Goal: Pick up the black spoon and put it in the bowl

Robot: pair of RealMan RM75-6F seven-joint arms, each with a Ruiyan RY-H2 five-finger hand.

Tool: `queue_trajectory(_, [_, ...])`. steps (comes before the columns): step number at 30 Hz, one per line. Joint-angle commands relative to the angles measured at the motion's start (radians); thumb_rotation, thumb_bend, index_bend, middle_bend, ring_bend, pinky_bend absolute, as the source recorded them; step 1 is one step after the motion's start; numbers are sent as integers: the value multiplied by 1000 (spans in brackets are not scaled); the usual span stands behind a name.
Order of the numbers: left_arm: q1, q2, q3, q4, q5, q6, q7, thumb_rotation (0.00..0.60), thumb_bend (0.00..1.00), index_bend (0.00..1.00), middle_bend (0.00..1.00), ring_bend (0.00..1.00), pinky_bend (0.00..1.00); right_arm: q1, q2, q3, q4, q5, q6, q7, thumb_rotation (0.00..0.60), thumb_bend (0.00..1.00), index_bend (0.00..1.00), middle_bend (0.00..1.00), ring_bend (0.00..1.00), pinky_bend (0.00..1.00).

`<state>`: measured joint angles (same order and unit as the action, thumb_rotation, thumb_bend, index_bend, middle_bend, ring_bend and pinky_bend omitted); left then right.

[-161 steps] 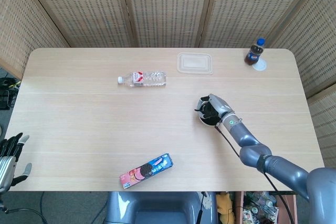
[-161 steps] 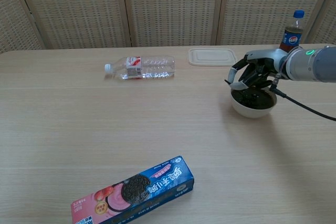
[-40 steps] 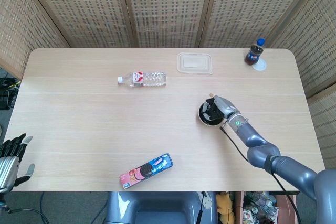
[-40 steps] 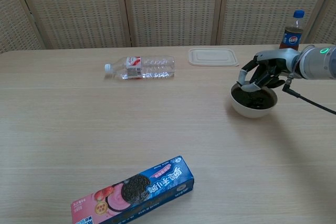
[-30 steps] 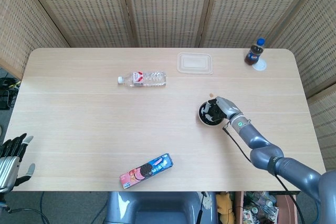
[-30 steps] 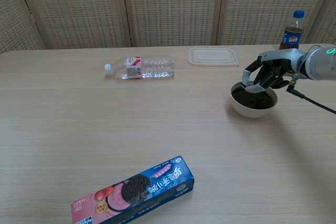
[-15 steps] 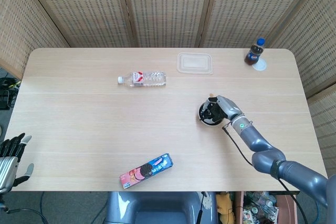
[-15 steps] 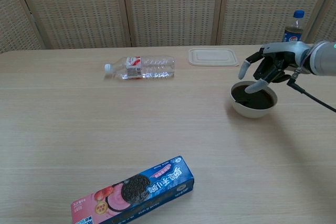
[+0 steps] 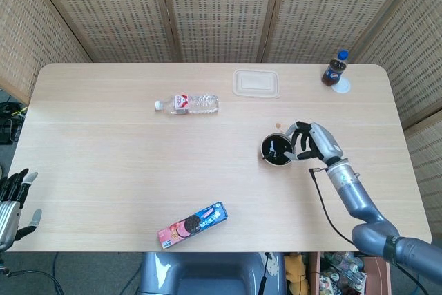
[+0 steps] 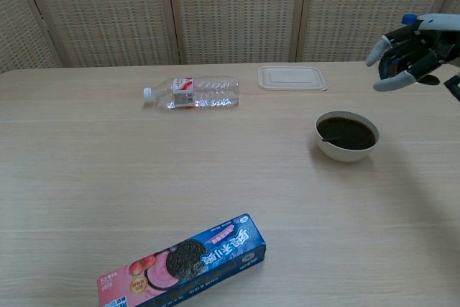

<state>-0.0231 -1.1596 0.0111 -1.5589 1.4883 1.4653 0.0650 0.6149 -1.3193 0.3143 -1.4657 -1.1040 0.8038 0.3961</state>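
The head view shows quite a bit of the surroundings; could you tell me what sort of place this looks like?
Probably a staged test area rather than a home: a pale wooden table ringed by woven folding screens, with cables and clutter on the floor beyond its edge.

The place looked like a staged test room: a bare wooden table [image 9: 138,170] stood enclosed by woven folding screens [image 9: 221,12].

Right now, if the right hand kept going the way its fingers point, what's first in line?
Probably the bowl. In the head view the right hand has its fingers aimed left at the bowl's rim. The chest view shows the hand raised well above it, so a level pass might clear the bowl.
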Motion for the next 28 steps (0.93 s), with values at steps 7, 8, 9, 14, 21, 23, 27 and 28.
queue_trajectory(7, [-1, 7, -14, -7, 17, 34, 16, 600, 447, 0, 0, 0, 0, -203, 22, -106, -96, -137, 447, -300, 600, 228, 477, 478, 458, 616])
queue_trajectory(8, [-2, 6, -14, -12, 34, 47, 24, 600, 447, 0, 0, 0, 0, -236, 20, -136, -80, -177, 517, -369, 600, 230, 477, 465, 443, 595])
queue_trajectory(9, [-1, 4, -11, -16, 48, 56, 28, 600, 446, 0, 0, 0, 0, -265, 15, -162, -75, -210, 573, -415, 600, 232, 477, 447, 418, 555])
queue_trajectory(14, [1, -1, -6, -20, 70, 72, 35, 600, 446, 0, 0, 0, 0, -323, 9, -210, -77, -256, 651, -495, 600, 235, 454, 323, 252, 319])
queue_trajectory(21, [5, -14, 0, -13, 99, 95, 48, 600, 447, 0, 0, 0, 0, -380, 24, -255, -110, -256, 681, -589, 600, 235, 348, 197, 104, 125])
queue_trajectory(23, [7, -20, 4, -8, 113, 103, 47, 600, 447, 0, 0, 0, 0, -401, 29, -266, -125, -251, 690, -608, 600, 234, 346, 191, 95, 116])
queue_trajectory(27, [5, -24, 11, -11, 124, 100, 59, 600, 446, 0, 0, 0, 0, -435, 23, -277, -134, -249, 710, -617, 600, 235, 346, 187, 89, 115])
queue_trajectory(28, [4, -23, 12, -14, 126, 97, 62, 600, 447, 0, 0, 0, 0, -439, 22, -277, -133, -248, 710, -616, 600, 235, 345, 187, 89, 115])
